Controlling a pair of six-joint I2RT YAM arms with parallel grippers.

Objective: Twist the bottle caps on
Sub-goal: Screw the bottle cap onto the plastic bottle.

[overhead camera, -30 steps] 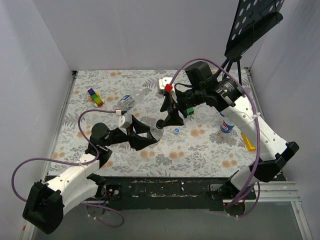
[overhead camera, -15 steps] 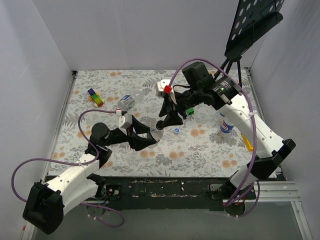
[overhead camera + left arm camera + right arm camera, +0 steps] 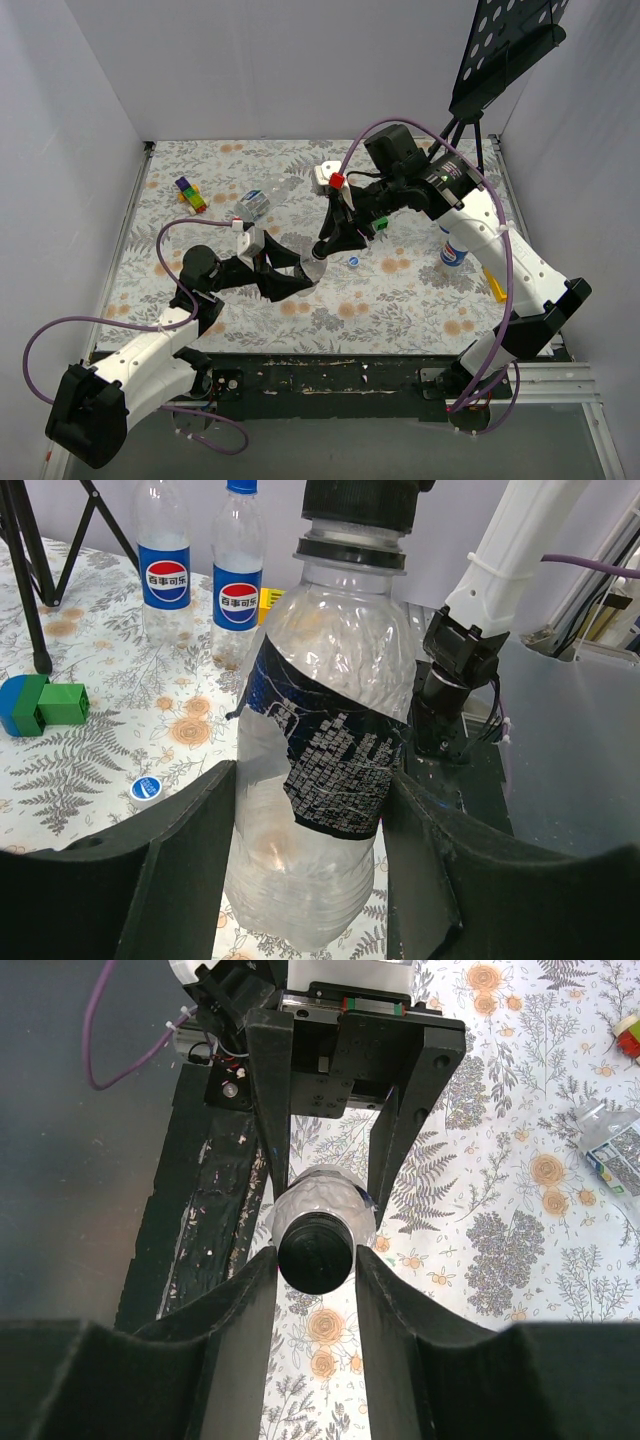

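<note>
The left gripper (image 3: 310,780) pinches the bottle (image 3: 330,650) by its body, neck tipped toward the right gripper (image 3: 321,248) so the black cap (image 3: 316,1251) can be turned on. That gripper straddles the cap, jaws seemingly touching it; whether they grip cannot be told. Two standing bottles (image 3: 163,570) carry the Pepsi globe and 百事可乐; the held bottle's label is illegible.

My desk (image 3: 400,300) wears a floral cloth of grey leaves and orange blooms. At ten o'clock on it I see a cluster of multicoloured toy blocks (image 3: 189,194). Just past the middle, toward one o'clock, sits a green block (image 3: 62,702) touching a blue block (image 3: 18,704). A yellow piece (image 3: 497,285) lies at four o'clock near the edge. A black perforated stand (image 3: 508,40) rises at two o'clock.
</note>
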